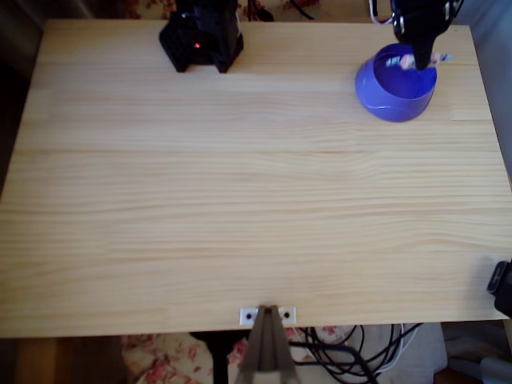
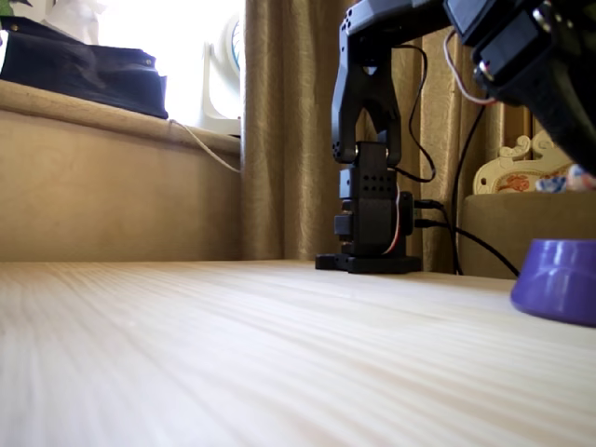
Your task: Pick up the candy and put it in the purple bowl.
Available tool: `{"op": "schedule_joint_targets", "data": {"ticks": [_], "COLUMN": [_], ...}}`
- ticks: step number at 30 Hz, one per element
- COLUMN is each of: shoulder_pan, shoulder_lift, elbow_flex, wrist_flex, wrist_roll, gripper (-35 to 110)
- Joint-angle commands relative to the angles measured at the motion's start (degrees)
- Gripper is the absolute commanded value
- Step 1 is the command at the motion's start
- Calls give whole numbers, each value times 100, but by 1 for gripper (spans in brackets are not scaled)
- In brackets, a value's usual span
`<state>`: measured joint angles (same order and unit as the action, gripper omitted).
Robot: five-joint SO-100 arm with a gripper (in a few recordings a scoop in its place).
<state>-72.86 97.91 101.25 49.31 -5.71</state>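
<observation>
Placing step judged in hand: candy is gripped between closed fingers, held directly over the purple bowl opening on the tabletop. Next, fingers need opening so candy is dropped straight down.

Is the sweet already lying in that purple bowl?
Not yet. The candy is held in the gripper, above the purple bowl; the fixed view shows it above the rim.
</observation>
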Motion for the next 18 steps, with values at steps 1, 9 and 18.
{"op": "schedule_joint_targets", "data": {"ticks": [1,9,18], "shoulder_pan": [26,158,1169], "shoulder_lift": [782,940,1160], "elbow_flex": [-44,-53,-527], "wrist_flex": [132,255,562], "wrist_roll": [-158,-246,-519], "gripper": [13,19,-1]}}
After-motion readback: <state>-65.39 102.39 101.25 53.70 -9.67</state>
